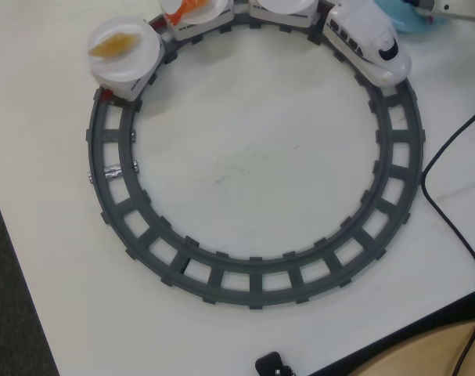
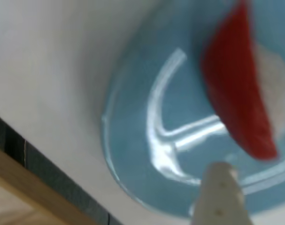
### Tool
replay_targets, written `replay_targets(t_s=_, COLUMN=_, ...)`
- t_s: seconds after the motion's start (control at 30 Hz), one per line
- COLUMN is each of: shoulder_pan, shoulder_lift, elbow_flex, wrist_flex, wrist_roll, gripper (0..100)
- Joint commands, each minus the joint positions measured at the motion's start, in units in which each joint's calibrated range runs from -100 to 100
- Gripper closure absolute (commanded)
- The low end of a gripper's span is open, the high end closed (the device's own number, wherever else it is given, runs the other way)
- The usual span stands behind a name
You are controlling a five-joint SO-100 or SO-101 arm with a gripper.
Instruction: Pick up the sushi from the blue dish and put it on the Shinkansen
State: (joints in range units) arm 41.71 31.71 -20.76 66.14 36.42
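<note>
Gripper (image 2: 219, 194), aperture not discernible, is positioned over the blue dish (image 2: 133, 154), beside the red-topped sushi (image 2: 238, 89); grasping is judged pending, requiring descent around it.

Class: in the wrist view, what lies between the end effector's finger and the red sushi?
Only bare blue dish surface separates the finger from the red sushi.
</note>
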Motion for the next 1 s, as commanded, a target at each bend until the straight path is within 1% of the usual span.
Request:
replay_targets(t_s=0.0, shoulder_pan=-0.42, shoulder_lift=0.74, elbow_flex=-3.57, wrist_flex=0.14, wrist_roll=1.6, gripper=78)
replay_targets(t_s=0.17, shoulder_pan=0.19, shoulder_lift=3.16, elbow_flex=-3.57, wrist_flex=0.14, wrist_roll=4.01, gripper=78)
replay_targets(t_s=0.3, shoulder_pan=0.28, shoulder_lift=4.58, elbow_flex=-3.12, wrist_flex=0.23, wrist_roll=4.48, gripper=79)
replay_targets(t_s=0.37, shoulder_pan=0.28, shoulder_lift=5.58, elbow_flex=-3.3, wrist_flex=0.23, wrist_roll=4.48, gripper=84)
replay_targets(t_s=0.47, shoulder_pan=0.28, shoulder_lift=6.42, elbow_flex=-3.66, wrist_flex=0.05, wrist_roll=4.48, gripper=99)
replay_targets(t_s=0.53, shoulder_pan=0.28, shoulder_lift=6.0, elbow_flex=-3.57, wrist_flex=0.05, wrist_roll=4.48, gripper=97)
replay_targets(t_s=0.73, shoulder_pan=0.9, shoulder_lift=2.07, elbow_flex=-4.83, wrist_flex=1.0, wrist_roll=4.01, gripper=98)
replay_targets(t_s=0.87, shoulder_pan=1.25, shoulder_lift=-8.28, elbow_flex=-4.65, wrist_flex=5.79, wrist_roll=4.48, gripper=98)
replay_targets(t_s=0.97, shoulder_pan=0.72, shoulder_lift=-21.23, elbow_flex=-1.69, wrist_flex=9.64, wrist_roll=4.48, gripper=98)
